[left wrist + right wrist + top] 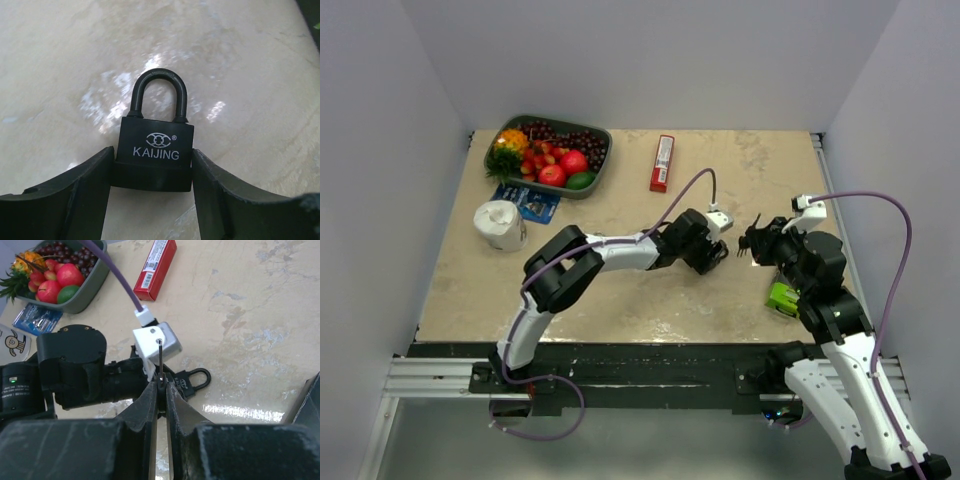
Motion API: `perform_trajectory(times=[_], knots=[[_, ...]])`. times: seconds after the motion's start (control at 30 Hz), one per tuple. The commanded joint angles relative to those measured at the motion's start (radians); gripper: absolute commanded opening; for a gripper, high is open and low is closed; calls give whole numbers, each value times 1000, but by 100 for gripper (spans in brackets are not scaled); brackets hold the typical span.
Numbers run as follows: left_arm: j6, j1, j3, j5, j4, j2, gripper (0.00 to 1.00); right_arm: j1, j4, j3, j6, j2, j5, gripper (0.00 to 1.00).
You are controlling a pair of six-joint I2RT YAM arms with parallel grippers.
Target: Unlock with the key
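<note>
A black padlock [156,150] marked KAIJING lies flat on the marble tabletop, its shackle pointing away from my left wrist camera. My left gripper [153,157] has both fingers pressed against the sides of the lock's lower body. In the top view that gripper [713,256] sits mid-table. My right gripper [161,386] is shut on the key [160,360], with the thin metal blade sticking out past the fingertips. It hovers just right of the left gripper, and the padlock [193,379] shows beyond it. In the top view the key [752,241] hangs dark at the right gripper's tip.
A grey tray [603,137] of fruit stands at the back left, and a red box [662,163] lies behind the grippers. A white roll [500,224] and a blue packet [527,202] sit at the left. A green object [783,298] lies by the right arm.
</note>
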Motion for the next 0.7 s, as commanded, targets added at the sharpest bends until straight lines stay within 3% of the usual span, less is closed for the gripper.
perform_trajectory(times=[0.0, 0.13, 0.4, 0.5, 0.67], knots=[[-200, 29, -112, -305, -36, -92, 0, 2, 24, 8, 14, -39, -6, 0], [-306, 69, -244, -406, -36, -190, 1, 4, 38, -3, 23, -34, -27, 0], [-411, 98, -352, -543, -154, -273, 4, 4, 61, -20, 27, -16, -61, 0], [-421, 100, -364, -538, -174, -290, 11, 4, 67, -30, 29, -16, -70, 0], [-435, 100, -368, -469, -186, -308, 32, 2, 81, -47, 40, -10, -90, 0]])
